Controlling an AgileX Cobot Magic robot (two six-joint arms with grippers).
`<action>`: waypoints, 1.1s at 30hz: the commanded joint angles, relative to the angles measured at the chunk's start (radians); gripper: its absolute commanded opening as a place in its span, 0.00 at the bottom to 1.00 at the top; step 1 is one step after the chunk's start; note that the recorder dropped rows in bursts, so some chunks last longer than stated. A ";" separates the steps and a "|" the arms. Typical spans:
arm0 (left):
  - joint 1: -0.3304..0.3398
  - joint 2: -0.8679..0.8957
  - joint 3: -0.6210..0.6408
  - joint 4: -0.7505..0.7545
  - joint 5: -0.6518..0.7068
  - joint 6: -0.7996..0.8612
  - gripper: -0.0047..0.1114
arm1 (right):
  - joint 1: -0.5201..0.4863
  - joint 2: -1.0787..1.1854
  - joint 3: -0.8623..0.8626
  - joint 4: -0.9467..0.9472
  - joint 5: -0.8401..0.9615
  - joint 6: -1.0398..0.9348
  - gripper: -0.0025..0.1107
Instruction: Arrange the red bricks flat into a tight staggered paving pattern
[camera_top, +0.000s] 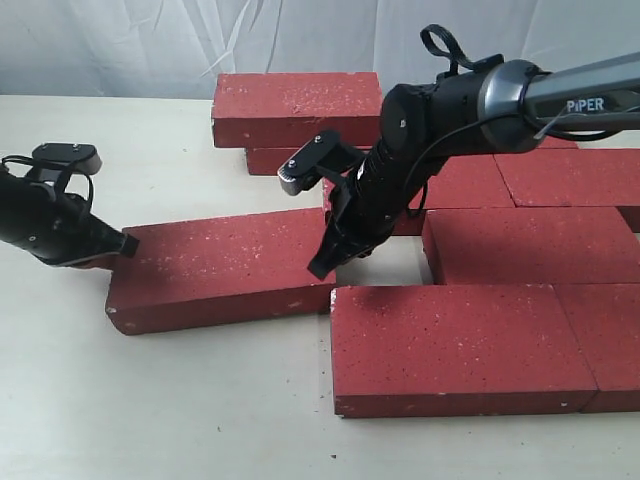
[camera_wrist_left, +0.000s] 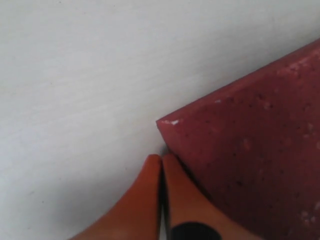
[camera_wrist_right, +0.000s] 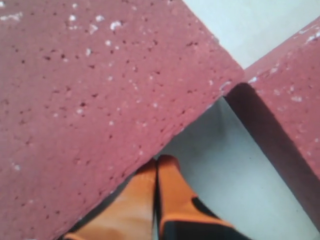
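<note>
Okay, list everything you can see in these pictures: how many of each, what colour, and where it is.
red bricks: at least eight, dark red with white specks. Most lie flat in rows on the right, two are stacked at the back, and one lies apart at an angle left of centre.
table: one, off-white, under everything.
backdrop: one, white cloth, behind the table.
left pincer: one, black with orange fingers, shut, at the left end of the lone brick.
right pincer: one, black with orange fingers, shut, at the right end of the lone brick, in the gap between it and the rows.
</note>
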 joint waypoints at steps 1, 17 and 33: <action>-0.002 0.011 -0.006 -0.017 0.012 0.007 0.04 | -0.003 -0.005 -0.005 -0.014 0.013 0.003 0.01; -0.002 0.011 -0.029 -0.051 -0.023 0.009 0.04 | -0.003 -0.020 -0.005 -0.186 0.019 0.118 0.01; -0.055 0.011 -0.031 -0.065 0.022 0.045 0.04 | -0.003 -0.131 0.005 -0.124 0.021 0.167 0.01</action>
